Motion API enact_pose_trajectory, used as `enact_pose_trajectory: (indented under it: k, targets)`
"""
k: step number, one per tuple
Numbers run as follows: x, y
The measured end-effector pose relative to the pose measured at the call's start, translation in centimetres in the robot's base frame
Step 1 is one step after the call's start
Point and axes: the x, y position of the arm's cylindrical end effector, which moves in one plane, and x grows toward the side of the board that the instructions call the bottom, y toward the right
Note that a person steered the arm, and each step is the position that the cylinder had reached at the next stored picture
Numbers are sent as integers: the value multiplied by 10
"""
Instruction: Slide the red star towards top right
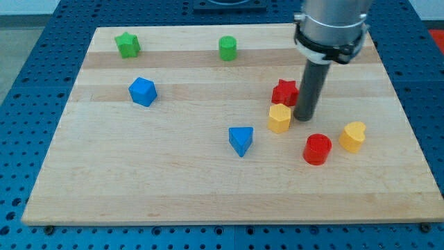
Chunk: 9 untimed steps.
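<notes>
My tip (304, 118), the lower end of the straight dark rod, is resting on the pale wooden board (208, 187) just to the view's right of the small red star-shaped block (284, 92) and just beside the yellow hexagonal block (279, 118), which is sitting right below the star, touching it or nearly so. There is no claw on this arm, so nothing is opening or closing; the rod is only pushing. The star is lying right of the board's centre, and it is meant to be going towards the view's top right, so in my judgement the tip is standing on the wrong side for that push. Doing it well is probably calling for bringing the tip round below and to the left of the star, passing clear of the yellow hexagon so as not to be dragging it along, then pushing through the star's middle on a diagonal so it is not spinning off the rod. Counting the blocks, eight are showing: two red, the star and a red cylinder (318, 149); two yellow, the hexagon and a yellow heart-like block (352, 136); two blue, a blue chunky polygonal block (142, 91) and a blue triangular block (241, 140); two green, a green star (127, 45) and a green cylinder (227, 48).
</notes>
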Motion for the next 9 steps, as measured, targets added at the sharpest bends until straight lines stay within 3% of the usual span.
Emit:
enact_pose_trajectory:
  k: [2, 3, 4, 7, 9]
  targets:
    - [-1, -76]
    - [-7, -87]
    - [-33, -69]
    - [-31, -29]
    - [-12, -43]
